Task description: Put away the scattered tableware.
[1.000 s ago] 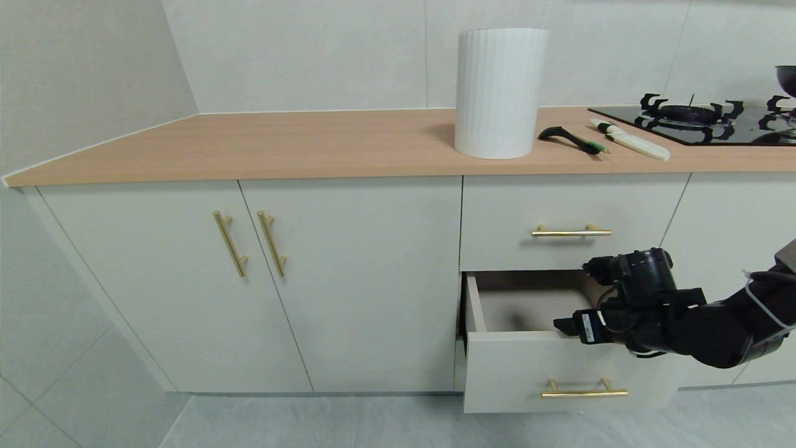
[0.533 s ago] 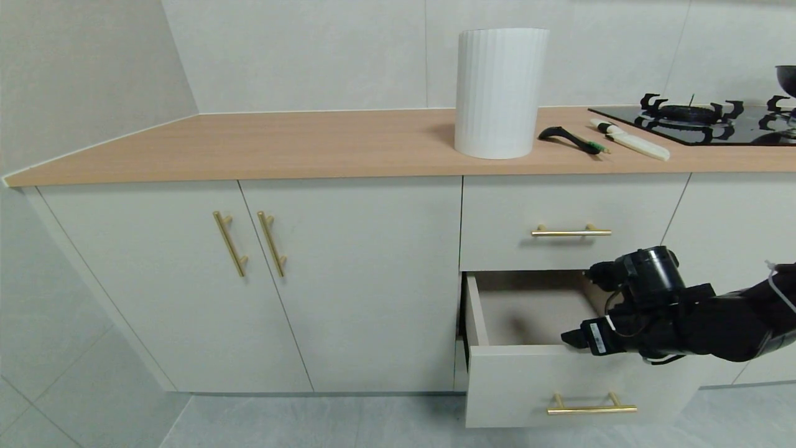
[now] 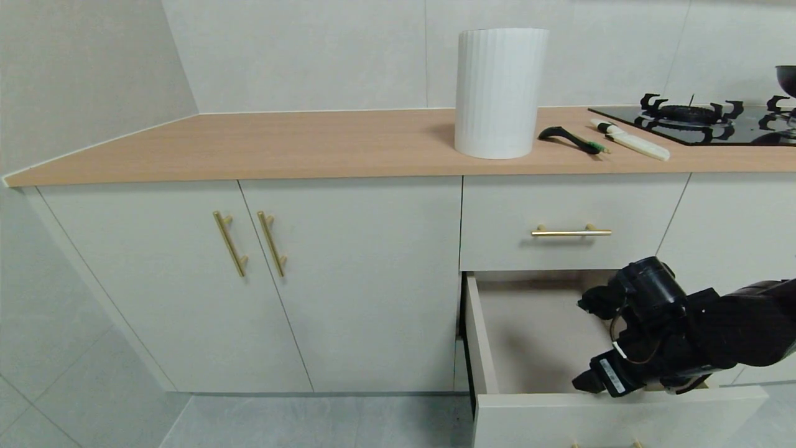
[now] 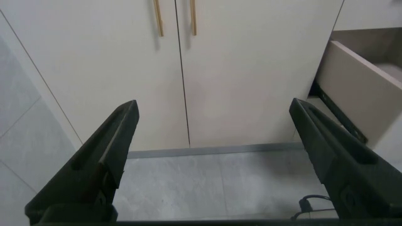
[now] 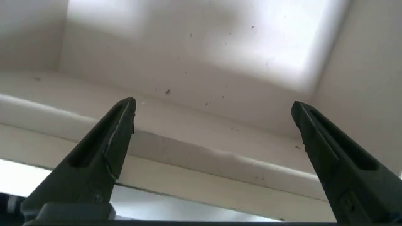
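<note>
1. Lower drawer (image 3: 559, 401) stands well pulled out, and the part of its inside that shows is bare. The upper drawer (image 3: 569, 221) is shut.
2. Right tool (image 5: 212, 108): fingers apart, nothing between them. It sits low at the top edge of the lower drawer's front panel and faces in. I can't confirm contact with the panel.
3. Left tool (image 4: 213, 103): fingers apart, empty, at about mid-cabinet height and facing the cabinet doors (image 4: 182, 56).
4. The tableware is on the worktop (image 3: 280, 143), none of it put away. A black utensil (image 3: 571, 139) and a white utensil (image 3: 629, 139) lie just beside each other, between the white ribbed container (image 3: 501, 92) and the hob (image 3: 696, 118).
5. My read: the opening step is still under way, and the next move is to pull the drawer further out.
6. Risks from here:
   - The drawer is far out, so any more pull could jam it at the end of its travel or drag it off the runners.
   - The right arm is tucked under the upper drawer, so a straight lift could clip that drawer's handle or the worktop lip (back out first, then rise).
   - Both utensils are thin and lie flat. A shallow pinch may skid off one or nudge it into the other.
   - The container is close to the black utensil, so a wide approach could bump it.
   - A drop from too high may bounce a utensil out of the drawer.
</note>
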